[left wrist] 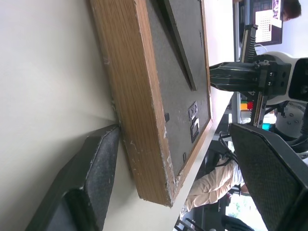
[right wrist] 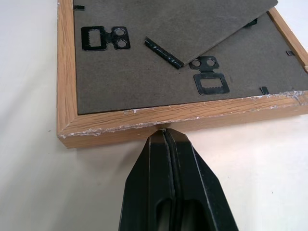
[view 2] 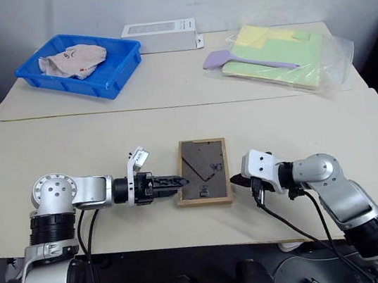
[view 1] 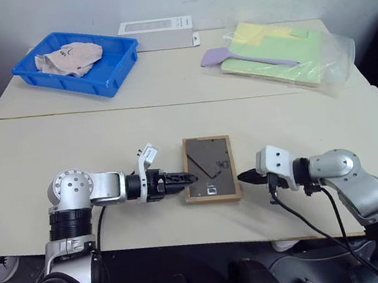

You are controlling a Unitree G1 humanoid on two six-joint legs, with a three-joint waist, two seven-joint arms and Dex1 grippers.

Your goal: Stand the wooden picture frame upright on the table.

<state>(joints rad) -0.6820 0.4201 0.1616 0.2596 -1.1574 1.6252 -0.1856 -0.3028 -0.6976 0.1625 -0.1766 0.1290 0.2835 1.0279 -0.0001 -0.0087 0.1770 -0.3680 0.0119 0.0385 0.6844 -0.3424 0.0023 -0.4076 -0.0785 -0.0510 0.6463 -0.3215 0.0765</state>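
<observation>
The wooden picture frame (view 1: 209, 168) lies face down on the beige table (view 1: 68, 145), close to its front edge. Its dark grey back faces up and the fold-out stand is slightly raised. My left gripper (view 1: 184, 179) is open at the frame's left edge. One of its fingers (left wrist: 91, 178) rests on the table against the wood, and the other finger (left wrist: 269, 168) hangs above the dark back. My right gripper (view 1: 245, 176) is shut, and its closed tips (right wrist: 166, 139) touch the frame's right edge (right wrist: 183, 113).
A blue tray (view 1: 105, 83) holding a cloth stands at the back left, with a white flat box (view 1: 156, 29) to the right of it. At the back right, a clear bag of green and yellow sheets (view 1: 282, 49) lies with a purple spatula (view 1: 233, 58) on it.
</observation>
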